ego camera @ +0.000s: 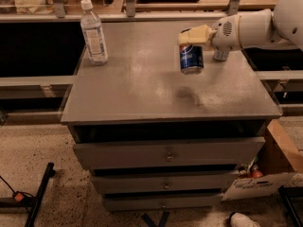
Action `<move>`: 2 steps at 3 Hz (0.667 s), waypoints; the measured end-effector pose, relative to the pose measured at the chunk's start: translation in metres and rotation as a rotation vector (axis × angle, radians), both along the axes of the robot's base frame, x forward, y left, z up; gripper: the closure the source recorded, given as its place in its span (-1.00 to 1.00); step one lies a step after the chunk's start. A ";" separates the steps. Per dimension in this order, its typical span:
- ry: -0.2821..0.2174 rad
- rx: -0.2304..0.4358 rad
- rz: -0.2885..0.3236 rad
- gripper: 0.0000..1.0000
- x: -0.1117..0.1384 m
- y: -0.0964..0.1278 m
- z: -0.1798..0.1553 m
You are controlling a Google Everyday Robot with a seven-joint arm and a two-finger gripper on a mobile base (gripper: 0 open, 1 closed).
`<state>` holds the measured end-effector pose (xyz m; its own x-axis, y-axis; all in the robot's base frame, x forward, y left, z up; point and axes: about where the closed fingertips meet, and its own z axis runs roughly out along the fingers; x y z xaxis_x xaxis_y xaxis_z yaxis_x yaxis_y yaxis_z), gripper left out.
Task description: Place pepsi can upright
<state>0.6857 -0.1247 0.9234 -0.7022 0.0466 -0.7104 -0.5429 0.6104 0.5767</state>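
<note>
The pepsi can [191,57] is dark blue with a round red-white-blue logo. It hangs upright in the air above the right half of the grey cabinet top [142,84], and its shadow lies on the surface below it. My gripper [193,36] comes in from the right on a white arm and is shut on the top of the pepsi can, with its tan fingers [195,34] around the can's rim.
A clear plastic water bottle [93,32] stands at the back left of the top. A slim silver can [220,55] stands at the back right, mostly hidden behind my arm. Drawers are below the top. A cardboard box [274,167] sits on the floor at the right.
</note>
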 end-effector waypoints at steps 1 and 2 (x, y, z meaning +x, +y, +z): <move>-0.086 -0.002 0.110 1.00 -0.008 0.002 0.013; -0.089 -0.008 0.109 1.00 -0.008 0.002 0.014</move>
